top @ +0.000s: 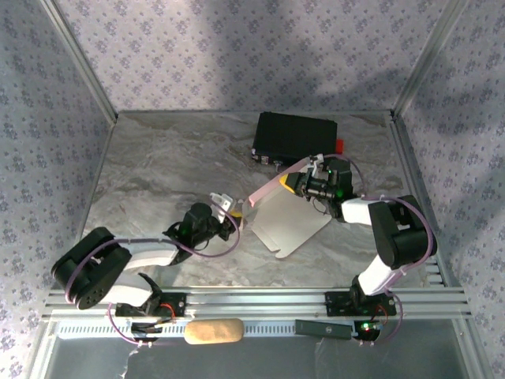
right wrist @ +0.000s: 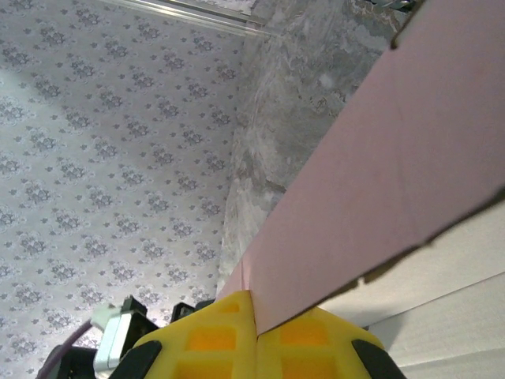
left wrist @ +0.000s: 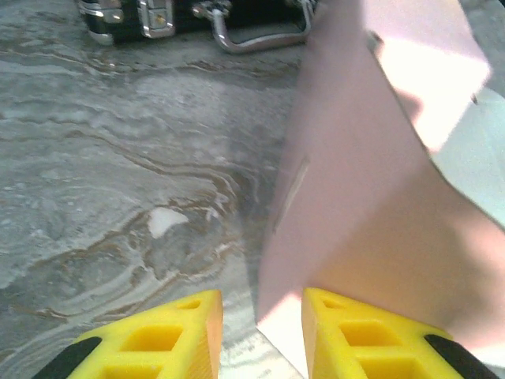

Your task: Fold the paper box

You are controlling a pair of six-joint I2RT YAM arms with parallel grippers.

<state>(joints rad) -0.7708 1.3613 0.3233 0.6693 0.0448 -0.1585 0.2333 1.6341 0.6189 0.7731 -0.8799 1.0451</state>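
Note:
The paper box (top: pixel 296 223) lies unfolded in the middle of the table, pale face up, with one pink panel (top: pixel 271 188) lifted along its far left edge. My right gripper (top: pixel 300 186) is shut on that panel's edge about midway along; in the right wrist view the pink card (right wrist: pixel 379 174) runs out from between the closed yellow fingers (right wrist: pixel 254 312). My left gripper (top: pixel 231 210) sits low at the box's left corner. Its yellow fingers (left wrist: pixel 263 304) stand apart, and the lower corner of the raised pink card (left wrist: pixel 355 197) reaches into the gap without being pinched.
A black hard case (top: pixel 293 136) with a metal handle (left wrist: pixel 260 35) lies behind the box, a small red item (top: pixel 340 146) at its right end. Patterned walls close in three sides. A tan object (top: pixel 213 332) and a dark bar (top: pixel 323 329) lie beyond the near rail.

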